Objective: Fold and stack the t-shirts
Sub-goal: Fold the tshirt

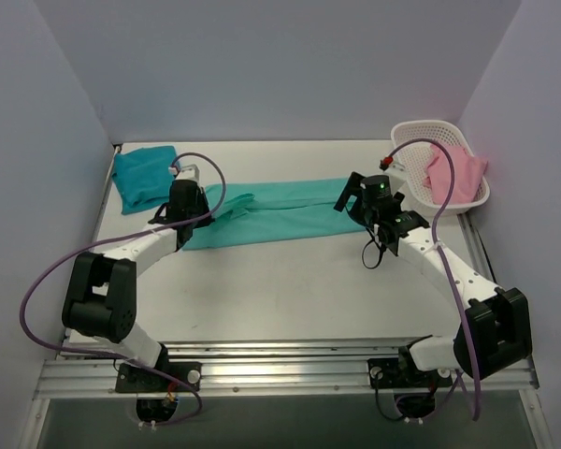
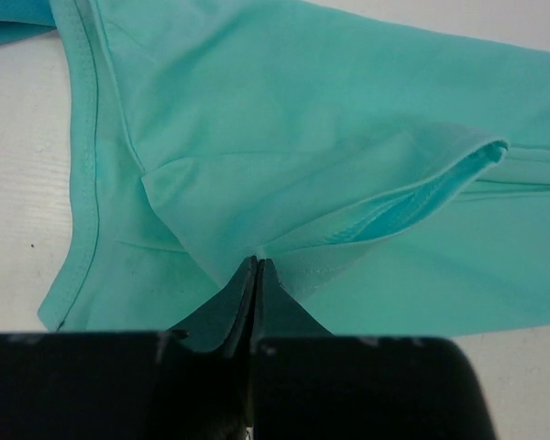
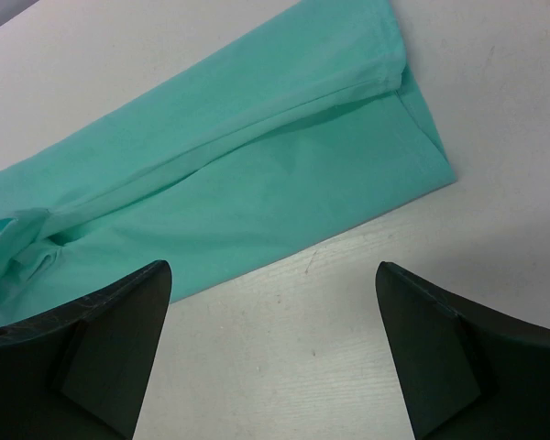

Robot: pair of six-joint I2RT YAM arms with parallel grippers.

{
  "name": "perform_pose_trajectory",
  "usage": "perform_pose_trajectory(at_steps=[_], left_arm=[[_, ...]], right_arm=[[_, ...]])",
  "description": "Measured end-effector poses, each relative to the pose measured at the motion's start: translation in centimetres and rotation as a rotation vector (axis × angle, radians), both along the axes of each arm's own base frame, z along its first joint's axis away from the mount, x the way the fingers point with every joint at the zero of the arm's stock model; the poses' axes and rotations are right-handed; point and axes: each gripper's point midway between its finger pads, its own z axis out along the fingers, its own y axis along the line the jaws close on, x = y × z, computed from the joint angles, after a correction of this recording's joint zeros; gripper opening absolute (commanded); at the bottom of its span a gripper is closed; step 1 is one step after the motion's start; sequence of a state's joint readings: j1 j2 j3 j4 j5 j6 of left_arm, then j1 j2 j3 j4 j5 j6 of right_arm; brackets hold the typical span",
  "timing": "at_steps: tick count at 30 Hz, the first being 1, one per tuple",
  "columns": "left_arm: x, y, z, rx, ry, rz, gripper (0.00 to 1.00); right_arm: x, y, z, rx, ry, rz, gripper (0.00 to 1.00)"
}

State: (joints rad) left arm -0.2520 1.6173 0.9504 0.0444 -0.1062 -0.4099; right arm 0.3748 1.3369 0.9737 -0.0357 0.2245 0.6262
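White surface [image 1: 290, 281], grey walls [image 1: 280, 65] on three sides. Far left corner: teal shirt [image 1: 145, 176], folded to a compact square, lying flat. Just right of it, left tool [image 1: 184, 201] clenched on a fold at the sleeve end of the mint shirt [image 1: 271, 213], which lies as a long narrow strip across the middle of the surface. Right tool [image 1: 348, 198] above the strip's right end, fingers spread wide, gripping nothing. Far right: white basket [image 1: 430, 124], pink cloth [image 1: 449, 173] inside
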Motion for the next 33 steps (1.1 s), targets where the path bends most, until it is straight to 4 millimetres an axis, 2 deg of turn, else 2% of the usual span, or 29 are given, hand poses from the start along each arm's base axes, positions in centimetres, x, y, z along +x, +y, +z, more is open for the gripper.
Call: perform_pose_trajectory(at_steps=[7,14,17,19,21,23,26,29,32,33], left_arm=[[-0.9,0.5,0.8,0.017,-0.024,0.034,0.02],[-2.8,0.7,-1.2,0.018,0.036,0.088,0.09],[-3.8,0.4,-2.0,0.010,0.082,0.109,0.28],[-4.4,0.2,-2.5,0.007,0.109,0.126,0.48],[-5.1,0.0,-2.9,0.004,0.136,0.145,0.61],[-5.7,-0.4,-3.3,-0.001,0.158,0.155,0.70],[-6.7,-0.8,-3.2,-0.009,0.166,0.169,0.74],[-7.3,-0.7,-1.8,-0.030,0.132,0.183,0.80],[-7.1,-0.6,0.2,-0.058,0.076,0.201,0.79],[-6.9,-0.5,0.6,-0.062,0.065,0.207,0.79]], right_arm=[[-0.4,0.5,0.0,-0.002,0.005,0.016,0.89],[-0.7,0.6,-0.2,-0.012,0.016,0.025,0.89],[-0.7,0.5,-0.3,-0.017,0.020,0.026,0.89],[-0.8,0.5,-0.4,-0.019,0.023,0.027,0.89],[-0.8,0.5,-0.4,-0.021,0.023,0.028,0.89],[-0.8,0.5,-0.4,-0.022,0.023,0.029,0.89],[-0.9,0.5,-0.5,-0.024,0.029,0.030,0.90],[-0.6,0.7,-0.5,-0.028,0.031,0.033,0.91],[1.5,1.7,0.1,-0.029,0.021,0.043,0.92],[2.4,2.1,0.1,-0.030,0.016,0.049,0.88]])
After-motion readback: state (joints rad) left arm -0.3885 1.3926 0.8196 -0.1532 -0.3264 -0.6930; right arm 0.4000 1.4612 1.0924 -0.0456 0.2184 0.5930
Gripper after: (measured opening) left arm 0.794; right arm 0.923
